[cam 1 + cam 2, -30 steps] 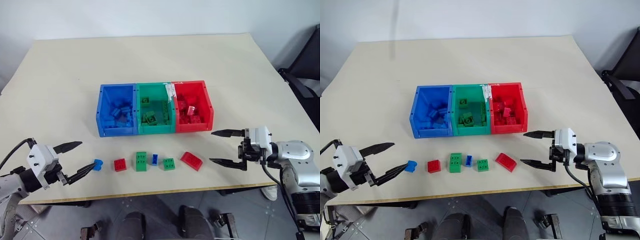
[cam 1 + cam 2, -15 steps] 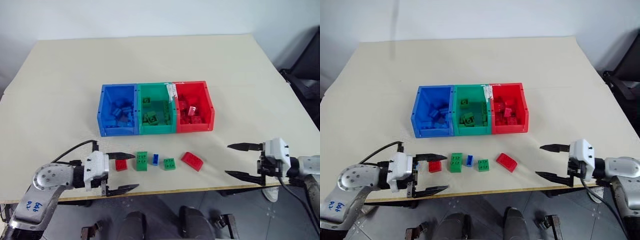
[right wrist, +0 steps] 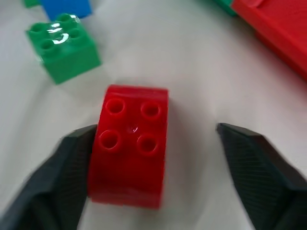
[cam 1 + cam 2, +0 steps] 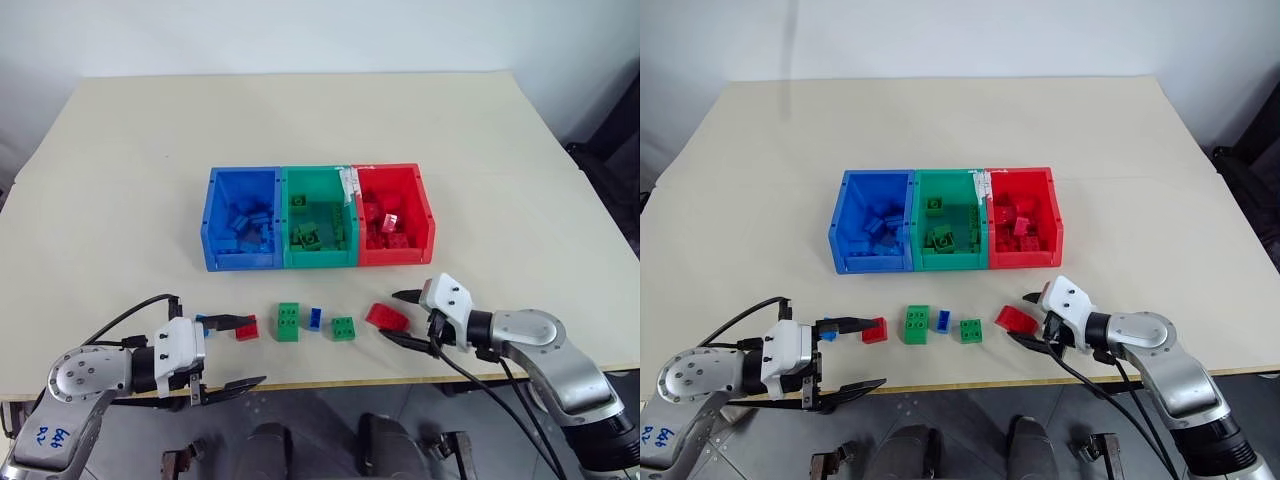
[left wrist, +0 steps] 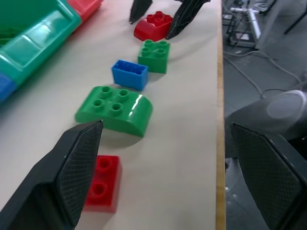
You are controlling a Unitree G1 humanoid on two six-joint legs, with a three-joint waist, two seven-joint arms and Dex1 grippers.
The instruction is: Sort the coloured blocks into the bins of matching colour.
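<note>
Red wedge brick (image 3: 130,143) sits on the desk (image 4: 120,200) between the right gripper's (image 4: 404,318) fingers, one finger touching its side, the other apart, so they're partly open and not gripping it; probably lined up for the red bin (image 4: 421,213). Left gripper (image 4: 848,352) has fingers spread wide, holding nothing, straddling the desk edge by the small red brick (image 4: 874,330). Green and blue bricks lie between, near the front edge.

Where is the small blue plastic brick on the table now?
In the left eye view, the small blue plastic brick lies near the table's front edge, between two green studded bricks.
</note>
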